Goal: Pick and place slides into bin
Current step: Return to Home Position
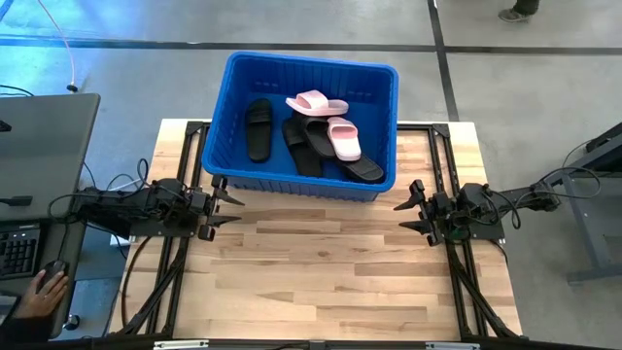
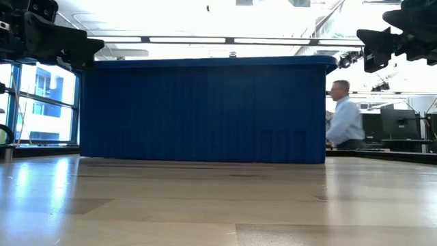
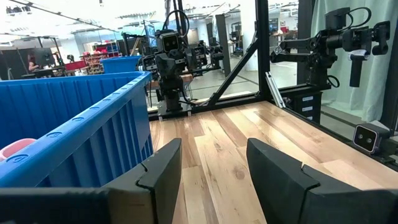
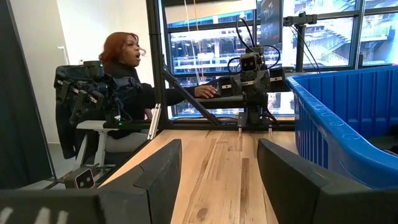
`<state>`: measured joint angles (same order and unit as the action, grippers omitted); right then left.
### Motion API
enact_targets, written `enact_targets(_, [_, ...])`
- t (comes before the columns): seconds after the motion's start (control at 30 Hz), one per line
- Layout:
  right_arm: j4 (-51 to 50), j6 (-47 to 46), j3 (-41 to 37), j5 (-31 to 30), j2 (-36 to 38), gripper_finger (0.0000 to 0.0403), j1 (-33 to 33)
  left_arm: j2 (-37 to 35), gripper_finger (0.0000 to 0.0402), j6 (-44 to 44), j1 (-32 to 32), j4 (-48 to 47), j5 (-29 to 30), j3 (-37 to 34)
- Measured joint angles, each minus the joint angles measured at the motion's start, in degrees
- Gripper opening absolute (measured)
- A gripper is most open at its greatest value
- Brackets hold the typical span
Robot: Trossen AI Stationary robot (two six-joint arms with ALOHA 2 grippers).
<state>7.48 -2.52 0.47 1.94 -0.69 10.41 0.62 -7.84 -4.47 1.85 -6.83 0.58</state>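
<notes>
At the worktop's far edge, the bin holds the slides; left gripper and right gripper hover by its side edges, fingers spread.

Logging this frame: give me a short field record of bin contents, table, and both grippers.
bin: blue, at far edge of table
in bin: two pink slides lying over black slides; black count unclear
slides outside bin: none seen on table
left gripper: open, empty, above table near bin's left front corner
right gripper: open, empty, near bin's right front corner
</notes>
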Motion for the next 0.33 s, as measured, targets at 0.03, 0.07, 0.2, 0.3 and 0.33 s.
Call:
enact_targets(0.03, [0.01, -0.01, 0.00, 0.01, 0.01, 0.0200, 0.00, -0.01, 0.0172, 0.01, 0.00, 0.00, 0.01, 0.00])
enact_targets(0.07, [-0.02, -0.01, 0.00, 0.01, 0.01, 0.0200, -0.01, -0.01, 0.0172, 0.01, 0.00, 0.00, 0.00, 0.00])
enact_targets(0.2, [-0.01, -0.01, -0.01, 0.01, 0.00, 0.0201, 0.00, -0.01, 0.0172, 0.00, 0.00, 0.00, 0.01, 0.00])
enact_targets(0.3, [0.01, 0.00, 0.00, 0.00, 0.00, 0.0202, 0.00, -0.01, 0.0172, 0.02, 0.00, 0.00, 0.00, 0.00])
enact_targets(0.33, [-0.01, 0.00, 0.00, 0.00, 0.02, 0.0201, 0.00, -0.01, 0.0172, 0.00, 0.00, 0.00, 0.01, 0.00])
